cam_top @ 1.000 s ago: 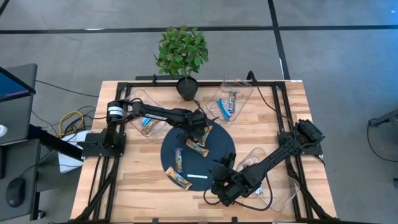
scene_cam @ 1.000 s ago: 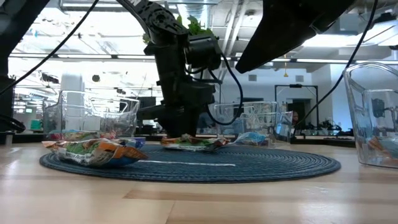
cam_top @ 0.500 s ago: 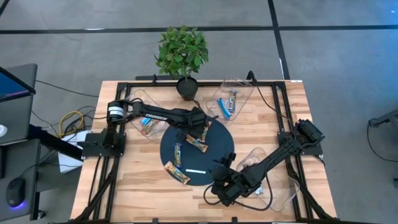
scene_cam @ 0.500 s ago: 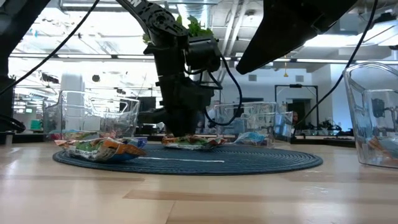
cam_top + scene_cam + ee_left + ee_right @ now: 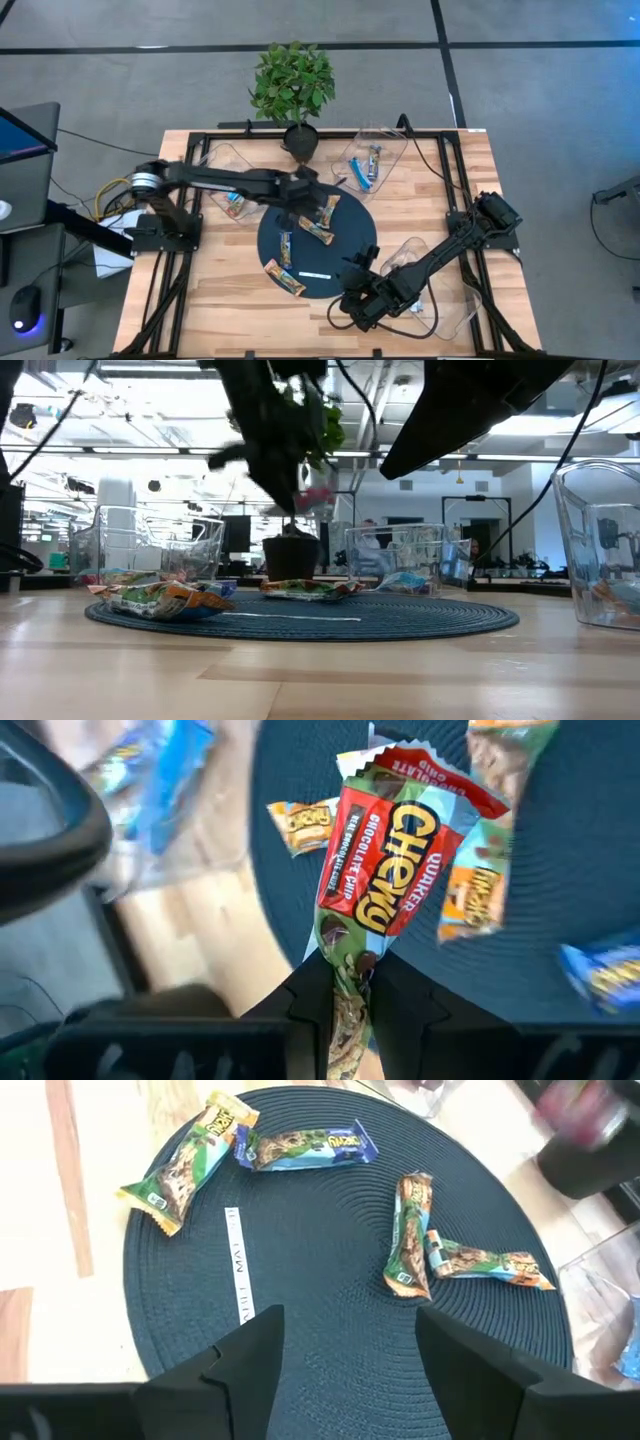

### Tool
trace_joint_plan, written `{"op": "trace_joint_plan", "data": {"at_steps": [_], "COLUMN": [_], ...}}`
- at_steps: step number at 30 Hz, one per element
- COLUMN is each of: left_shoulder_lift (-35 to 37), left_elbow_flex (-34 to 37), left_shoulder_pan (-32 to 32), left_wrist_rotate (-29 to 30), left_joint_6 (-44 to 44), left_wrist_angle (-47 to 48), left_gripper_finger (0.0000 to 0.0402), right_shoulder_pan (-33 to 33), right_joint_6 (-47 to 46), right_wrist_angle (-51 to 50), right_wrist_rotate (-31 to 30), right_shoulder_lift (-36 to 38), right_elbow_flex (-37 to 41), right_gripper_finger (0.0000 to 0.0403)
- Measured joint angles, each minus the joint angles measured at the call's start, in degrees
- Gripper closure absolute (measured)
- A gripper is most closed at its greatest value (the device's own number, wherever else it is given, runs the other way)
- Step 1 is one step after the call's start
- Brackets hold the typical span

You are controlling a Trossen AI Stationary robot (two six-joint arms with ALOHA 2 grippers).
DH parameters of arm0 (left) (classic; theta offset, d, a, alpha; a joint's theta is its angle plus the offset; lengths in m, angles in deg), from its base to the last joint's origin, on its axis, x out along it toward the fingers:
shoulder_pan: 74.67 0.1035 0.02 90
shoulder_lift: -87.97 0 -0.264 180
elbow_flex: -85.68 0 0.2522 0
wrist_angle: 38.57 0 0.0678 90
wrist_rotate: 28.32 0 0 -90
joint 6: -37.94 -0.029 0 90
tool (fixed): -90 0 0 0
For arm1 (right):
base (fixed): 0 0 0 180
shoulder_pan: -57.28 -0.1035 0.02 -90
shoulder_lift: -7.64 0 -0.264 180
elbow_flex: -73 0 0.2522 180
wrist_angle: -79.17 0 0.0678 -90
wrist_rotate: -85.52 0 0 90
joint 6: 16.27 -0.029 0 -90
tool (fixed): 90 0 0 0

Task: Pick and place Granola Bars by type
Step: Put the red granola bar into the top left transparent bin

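Note:
A red wrapped granola bar [image 5: 395,850] hangs in the air over the far-left part of the round dark mat [image 5: 350,245], with my left gripper [image 5: 300,190] shut on it. In the low view the bar shows as a red blur [image 5: 315,498] well above the mat. Several more bars lie flat on the mat: a gold-green one [image 5: 190,1165], a blue one [image 5: 305,1145] and two touching at their ends [image 5: 410,1230]. My right gripper [image 5: 350,1350] stands open over the mat's near right edge, with nothing between its fingers. My left gripper pinches one end of the red bar's wrapper [image 5: 350,985] between its two fingers [image 5: 405,1005]. The fingers come from above, and the rest of the bar sticks out beyond their tips. The bar is lifted clear of the mat.
A thin white strip [image 5: 237,1265] lies on the mat. Clear trays stand at the far left [image 5: 230,190], at the far side [image 5: 372,160] with blue bars in it, and at the near right [image 5: 430,280]. A potted plant [image 5: 292,85] stands at the far edge.
My left gripper has risen from the mat with the red bar and moved a little toward the table's far-left. Before that, the mat and the bars on it slid slightly toward the far edge.

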Motion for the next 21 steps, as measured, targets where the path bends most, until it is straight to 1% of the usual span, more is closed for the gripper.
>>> {"op": "trace_joint_plan", "data": {"at_steps": [4, 9, 10, 15, 21], "left_shoulder_lift": [8.4, 17.5, 18.9, 22.8, 22.9], "left_elbow_flex": [0.0, 0.0, 0.0, 0.0, 0.1], "left_shoulder_pan": [-0.3, 0.5, 0.7, 2.3, 4.6], "left_wrist_rotate": [0.7, 6.1, 6.4, 6.4, 5.4], "left_joint_6": [5.1, 13.6, 15.4, 22.4, 24.5], "left_wrist_angle": [6.8, 16.7, 18.7, 26.4, 30.0], "left_gripper_finger": [0.0354, 0.0354, 0.0354, 0.0354, 0.0354], "right_shoulder_pan": [0.0, 0.0, 0.0, 0.0, 0.0], "right_joint_6": [0.0, 0.0, 0.0, 0.0, 0.0], "right_wrist_angle": [0.2, 0.4, 0.4, 0.9, 1.5], "right_wrist_rotate": [1.0, 1.0, 1.0, 1.0, 1.1], "right_shoulder_lift": [0.0, 0.0, 0.0, 0.0, 0.0], "right_elbow_flex": [0.0, 0.0, 0.0, 0.0, 0.0], "right_gripper_finger": [0.0182, 0.0182, 0.0182, 0.0182, 0.0182]}}
